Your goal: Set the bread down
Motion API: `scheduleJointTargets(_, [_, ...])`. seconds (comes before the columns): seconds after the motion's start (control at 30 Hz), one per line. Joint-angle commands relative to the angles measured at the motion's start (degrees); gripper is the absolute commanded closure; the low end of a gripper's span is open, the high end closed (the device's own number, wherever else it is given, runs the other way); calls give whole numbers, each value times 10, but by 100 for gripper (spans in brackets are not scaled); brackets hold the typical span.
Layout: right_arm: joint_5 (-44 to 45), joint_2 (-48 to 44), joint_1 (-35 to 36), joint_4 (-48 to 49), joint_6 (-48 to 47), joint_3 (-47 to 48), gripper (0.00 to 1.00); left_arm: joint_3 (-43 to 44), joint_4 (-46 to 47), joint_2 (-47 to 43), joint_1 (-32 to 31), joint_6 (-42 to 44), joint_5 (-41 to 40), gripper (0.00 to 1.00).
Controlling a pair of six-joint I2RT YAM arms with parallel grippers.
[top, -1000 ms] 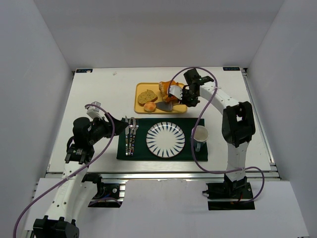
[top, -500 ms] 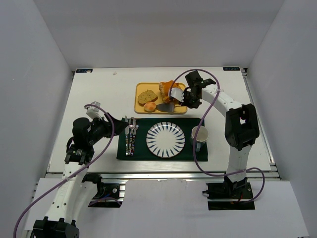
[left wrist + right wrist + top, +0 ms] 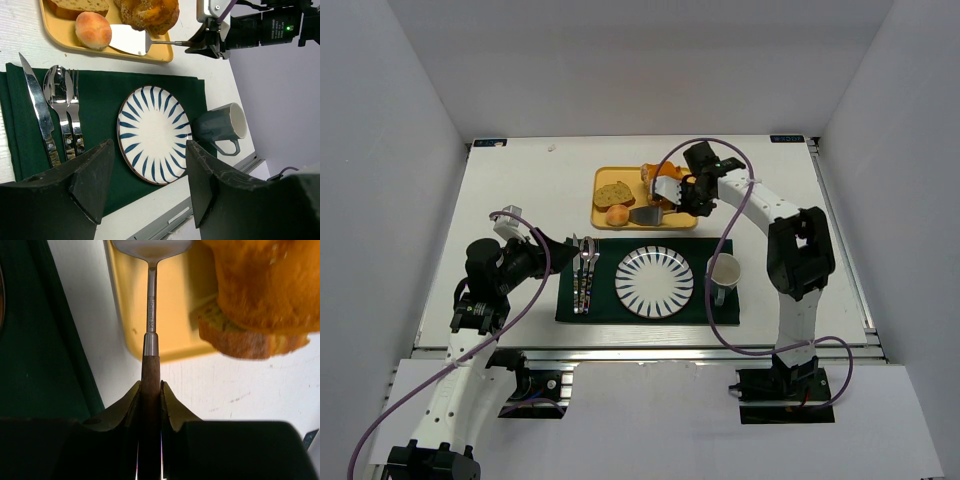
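My 2 right fingers [image 3: 125,407] are clamped on the wooden handle of the spatula [image 3: 150,305]. Its long axis runs straight toward the bun [image 3: 93,30], which sits on the tray [image 3: 57,31] just beside the blade (my left fingers [image 3: 92,180], apart, hang well off the tray).

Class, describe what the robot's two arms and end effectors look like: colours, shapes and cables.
Both the left arm and right arm have white links with black joint housings. A purple cable loops along each. The left end effector has two dark, wedge-shaped fingers.
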Motion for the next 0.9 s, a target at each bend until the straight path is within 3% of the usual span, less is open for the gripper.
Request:
scheduleJointTargets(0.0, [-34,19,12,7,1,35,100,1,0,-7,-2,0,-3,32])
scheduleJointTargets(0.87, [-126,93,31,4,74,93,100,19,-9,7,-2,2,-2,32])
